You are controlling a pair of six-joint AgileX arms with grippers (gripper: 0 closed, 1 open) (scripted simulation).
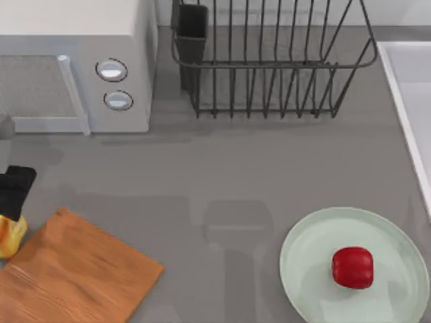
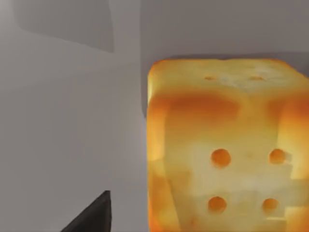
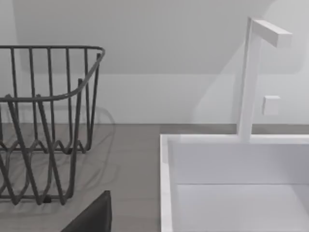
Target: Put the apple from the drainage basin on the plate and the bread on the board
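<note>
A: Where's everything, front to back?

B: Lower right, the apple [image 1: 352, 267] sits on the plate [image 1: 316, 269]. Lower left, the board [image 1: 74, 276]; at its left edge the left gripper [image 1: 8, 215] is over the bread [image 1: 10, 235] — jaws open, not yet holding it.

A: Next?

B: Bring the left jaws around the bread and close them, carry it rightward over the board's middle, lower flat, then release. Right jaws — can't tell. Dish rack [image 1: 269, 60] stands at the top.

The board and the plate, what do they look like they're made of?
The board looks like wood with a matte finish: orange-brown with darker grain lines along it. The plate, holding the apple, looks like glazed ceramic, perhaps plastic: smooth, pale mint, with a soft sheen.
</note>
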